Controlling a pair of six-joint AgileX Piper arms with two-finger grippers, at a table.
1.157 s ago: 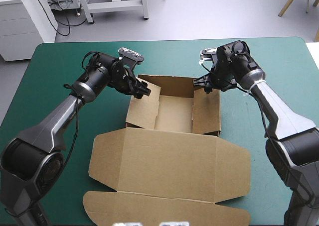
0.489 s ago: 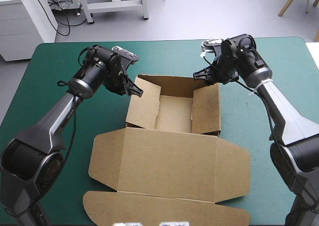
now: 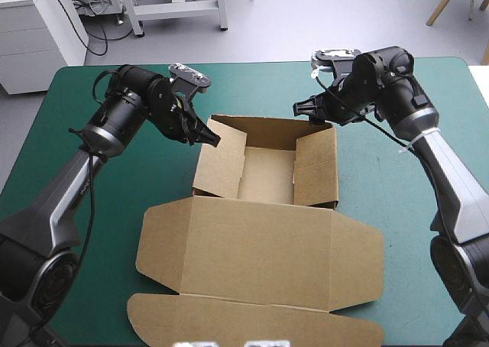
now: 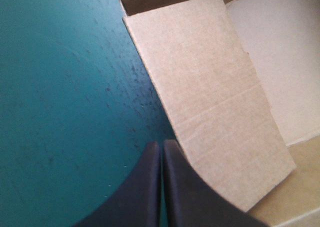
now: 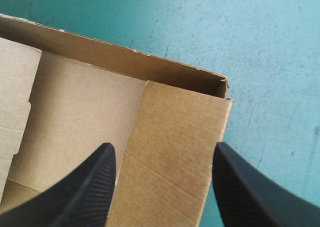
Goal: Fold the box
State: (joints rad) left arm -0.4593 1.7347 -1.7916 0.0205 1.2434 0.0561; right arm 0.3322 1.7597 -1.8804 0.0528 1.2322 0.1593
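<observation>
Centre frame on the teal-green cover (image 3: pixel 92 87), brown box (image 3: pixel 263 259): open tray in the upper middle with walls raised, lid spread flat across the lower half. At the tray's upper-left corner, left gripper (image 3: pixel 209 140), black fingers pressed together into one point, holding nothing, just beside the inward-leaning left wall (image 4: pixel 215 97). At the upper-right corner, right gripper (image 3: pixel 304 110), fingers partly open, right wall (image 5: pixel 175 162) ahead between them, contact not discernible. Looks light, thin and stiff, springy at the creases, easily dented. Probably best pinched at a wall's free top edge, near a corner.
</observation>
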